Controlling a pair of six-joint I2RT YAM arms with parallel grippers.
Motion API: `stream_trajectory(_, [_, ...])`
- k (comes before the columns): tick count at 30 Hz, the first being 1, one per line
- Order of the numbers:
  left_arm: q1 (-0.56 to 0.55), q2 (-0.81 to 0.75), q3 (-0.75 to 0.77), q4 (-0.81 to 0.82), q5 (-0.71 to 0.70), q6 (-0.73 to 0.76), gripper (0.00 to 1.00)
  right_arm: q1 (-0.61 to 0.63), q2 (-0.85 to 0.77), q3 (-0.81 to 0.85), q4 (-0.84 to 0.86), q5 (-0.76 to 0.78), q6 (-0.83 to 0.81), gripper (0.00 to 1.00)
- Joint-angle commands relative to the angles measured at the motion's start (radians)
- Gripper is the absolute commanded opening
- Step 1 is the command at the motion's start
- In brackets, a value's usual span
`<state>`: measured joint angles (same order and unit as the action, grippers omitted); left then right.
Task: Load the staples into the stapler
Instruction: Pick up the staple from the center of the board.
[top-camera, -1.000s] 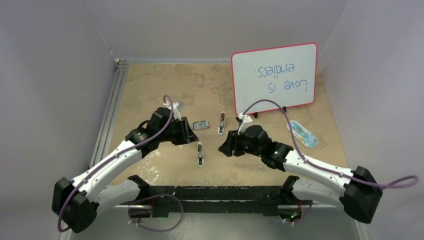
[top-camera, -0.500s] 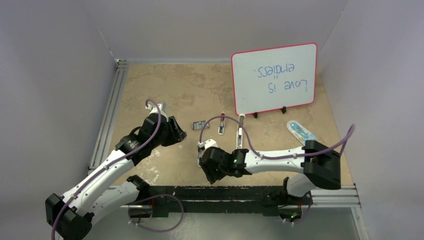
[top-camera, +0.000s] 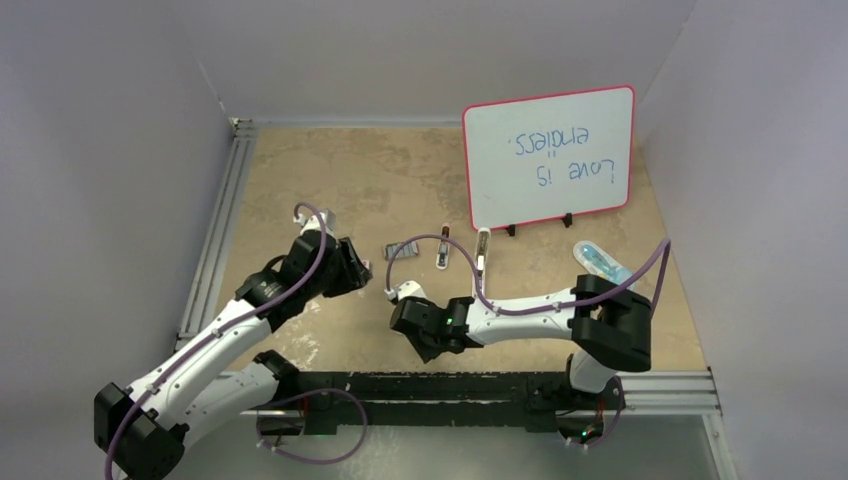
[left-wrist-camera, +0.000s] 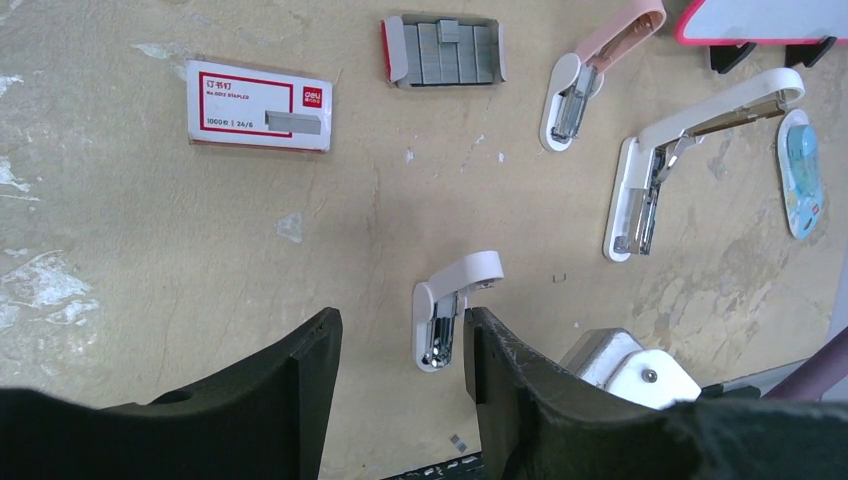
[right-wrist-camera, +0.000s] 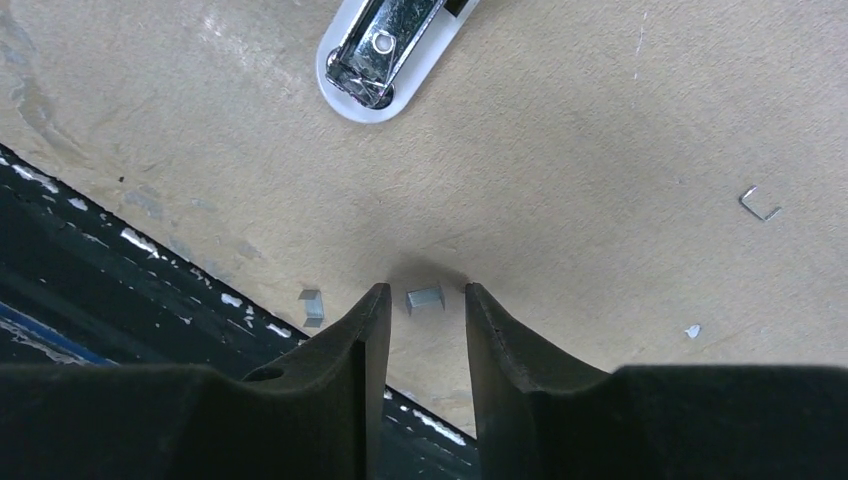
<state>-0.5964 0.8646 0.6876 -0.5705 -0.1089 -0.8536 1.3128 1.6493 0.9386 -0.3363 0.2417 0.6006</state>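
The staples (left-wrist-camera: 445, 52) are grey strips in a small grey tray, also seen from above (top-camera: 403, 249). Their red-and-white box sleeve (left-wrist-camera: 258, 105) lies apart to the left. A short loose staple strip (right-wrist-camera: 424, 297) lies on the table between the fingertips of my right gripper (right-wrist-camera: 420, 300), which is open with a narrow gap, low near the table's front edge (top-camera: 428, 345). A small white stapler (left-wrist-camera: 450, 310) lies open just beyond, its metal nose showing in the right wrist view (right-wrist-camera: 385, 50). My left gripper (left-wrist-camera: 400, 345) is open and empty, raised left of the tray (top-camera: 360, 270).
A pink mini stapler (left-wrist-camera: 600, 70) and a larger white stapler (left-wrist-camera: 690, 150) lie open right of the tray. A whiteboard (top-camera: 548, 155) stands at the back right, a blue oval item (top-camera: 600, 262) near it. Another staple bit (right-wrist-camera: 311, 305) and a single staple (right-wrist-camera: 760, 205) lie loose. The black front rail (right-wrist-camera: 120, 300) is close.
My right arm has swung left and down towards the near edge, its gripper now low over the loose staple strip. My left arm has drawn back slightly to the left.
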Motion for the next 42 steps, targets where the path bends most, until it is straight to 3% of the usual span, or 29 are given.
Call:
stream_trajectory(1, [0.003, 0.002, -0.003, 0.026, -0.011, 0.007, 0.48, 0.003, 0.005, 0.037, -0.027, 0.025, -0.025, 0.37])
stream_trajectory(4, [0.003, 0.006, -0.005, 0.029, -0.008, 0.006, 0.48, 0.003, 0.007, 0.031, -0.016, 0.008, -0.035, 0.36])
stream_trajectory(17, [0.004, 0.007, -0.007, 0.027, -0.005, -0.001, 0.48, 0.008, 0.030, 0.023, -0.011, -0.031, -0.027, 0.16])
stream_trajectory(22, [0.003, 0.000, -0.006, 0.026, 0.002, -0.007, 0.48, -0.005, 0.003, 0.011, -0.020, -0.045, 0.035, 0.16])
stream_trajectory(26, [0.003, -0.013, -0.008, 0.036, 0.032, -0.003, 0.51, -0.083, -0.060, -0.042, 0.054, -0.124, 0.068, 0.16])
stream_trajectory(36, [0.003, -0.043, -0.055, 0.258, 0.360, 0.134, 0.63, -0.497, -0.325, -0.278, 0.472, -0.666, 0.163, 0.16])
stream_trajectory(42, [0.001, -0.083, -0.104, 0.449, 0.550, 0.187, 0.63, -0.672, -0.375, -0.398, 0.832, -0.993, 0.463, 0.17])
